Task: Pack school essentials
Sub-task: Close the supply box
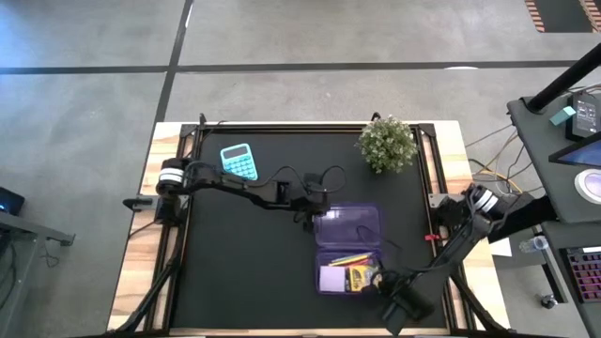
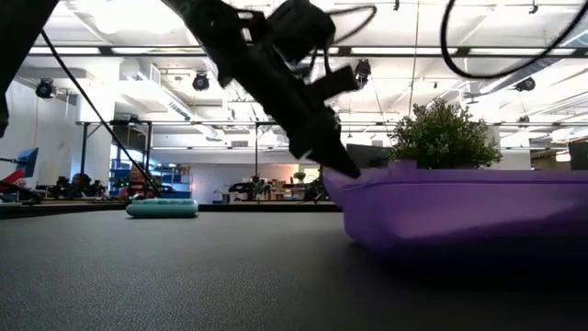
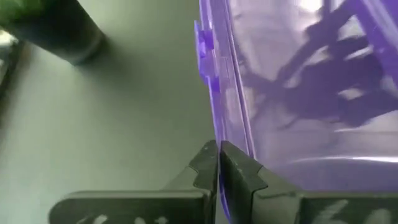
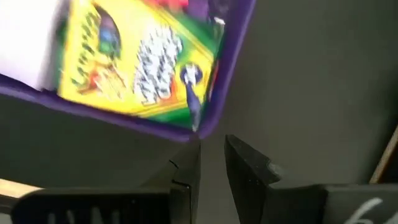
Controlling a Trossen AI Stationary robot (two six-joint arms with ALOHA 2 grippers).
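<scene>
Pinching the raised lid edge of the purple case [image 3: 219, 93], my left gripper [image 3: 218, 163] is sitting with its fingers closed on that thin rim. I am holding the right gripper [image 4: 211, 163] slightly parted just outside the tray's near corner. I am worrying the lid slips free or drags the case sideways. The yellow crayon box [image 4: 134, 59] is lying flat inside the tray, beside the white note pad [image 4: 28, 43].

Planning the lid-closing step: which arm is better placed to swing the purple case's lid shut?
Left. The left gripper already pinches the lid edge of the purple case; the right gripper sits open at the tray's corner.
</scene>
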